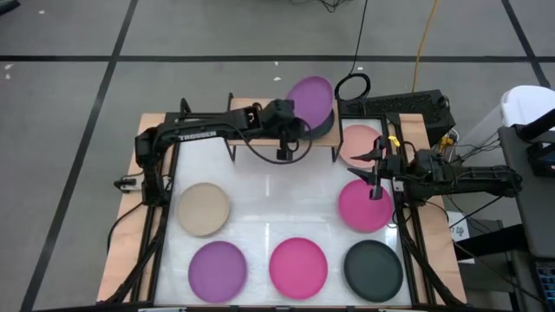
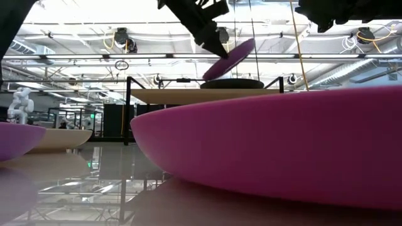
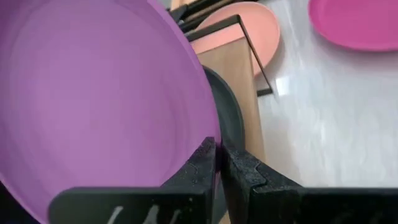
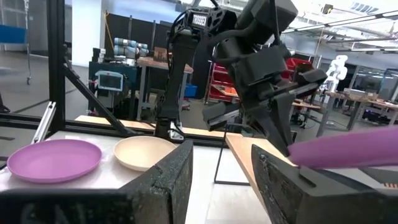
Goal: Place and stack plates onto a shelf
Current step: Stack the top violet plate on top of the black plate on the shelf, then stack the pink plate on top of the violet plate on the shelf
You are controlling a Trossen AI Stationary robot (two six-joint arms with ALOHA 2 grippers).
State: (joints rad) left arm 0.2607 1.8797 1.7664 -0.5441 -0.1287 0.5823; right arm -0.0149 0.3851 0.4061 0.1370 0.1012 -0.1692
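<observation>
Purple is the plate (image 1: 310,99) now in play: the left gripper (image 3: 217,163) pinches its rim, holding it tilted just above a dark grey plate (image 3: 227,112) that already lies on the shelf (image 1: 260,151). So the stack seems barely begun, one plate down and a second about to land. On the table (image 1: 269,195) wait a beige plate (image 1: 203,208), another purple plate (image 1: 218,270), two magenta plates (image 1: 297,266), a dark grey one (image 1: 373,268) and a pale pink plate (image 1: 357,142) beside the shelf. The right gripper (image 4: 221,174) hovers over the magenta plate (image 1: 362,206) nearest the shelf, fingers spread, empty.
</observation>
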